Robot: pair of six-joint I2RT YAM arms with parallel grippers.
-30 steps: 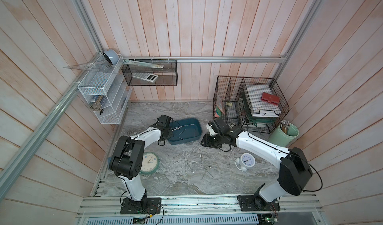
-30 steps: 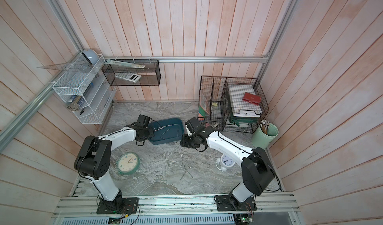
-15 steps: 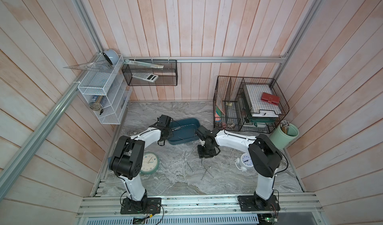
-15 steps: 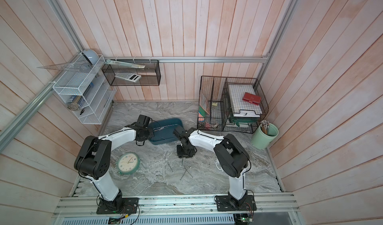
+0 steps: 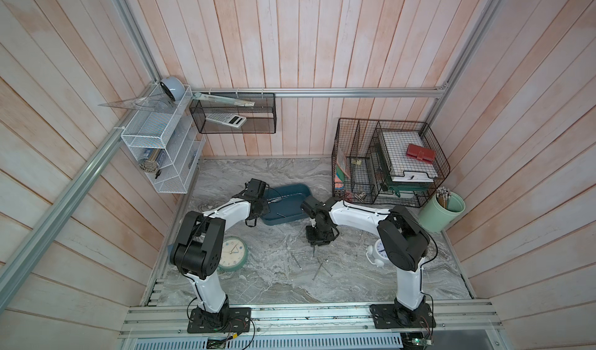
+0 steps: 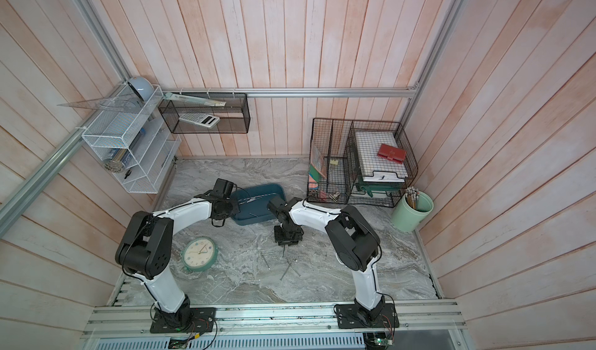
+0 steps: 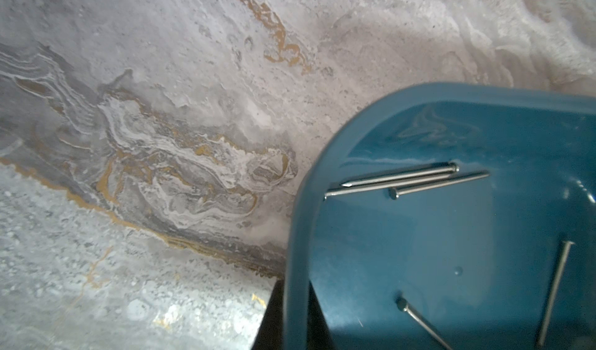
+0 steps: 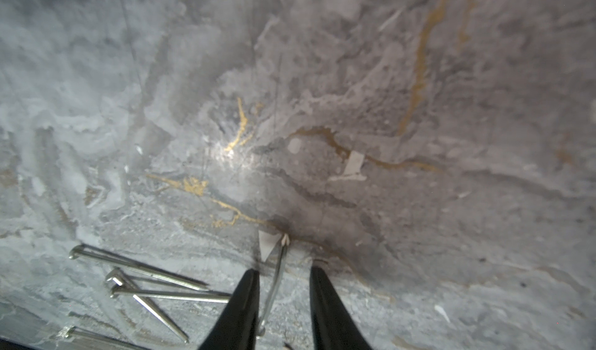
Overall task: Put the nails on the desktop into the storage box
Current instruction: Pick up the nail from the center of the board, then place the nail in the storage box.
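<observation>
while the left claw [image 5: 262,211] clenches the storage box [image 5: 290,200] rim in a top view, the right claw [image 5: 317,241] hangs just beside the box, over loose nails [image 5: 298,261] on the tabletop [image 5: 258,277]. left wrist view: five nails [image 7: 400,179] lie inside the box [image 7: 292,235]. right wrist view: the right claw [image 8: 283,287], released, straddles one nail [image 8: 277,274].

The storage box [image 5: 290,187] sits on the desktop [image 5: 354,287], near the back, in the middle. Some nails [image 7: 400,179] lie inside it. The loose nails [image 5: 319,267] lie on the desktop in front of the box. A clock [image 5: 232,255] lies at the front left. A small clock [image 5: 374,253] stands right of the loose nails. Wire baskets [image 5: 387,158] stand at the back right, with a cup [image 5: 442,214] just beside them on the right.
</observation>
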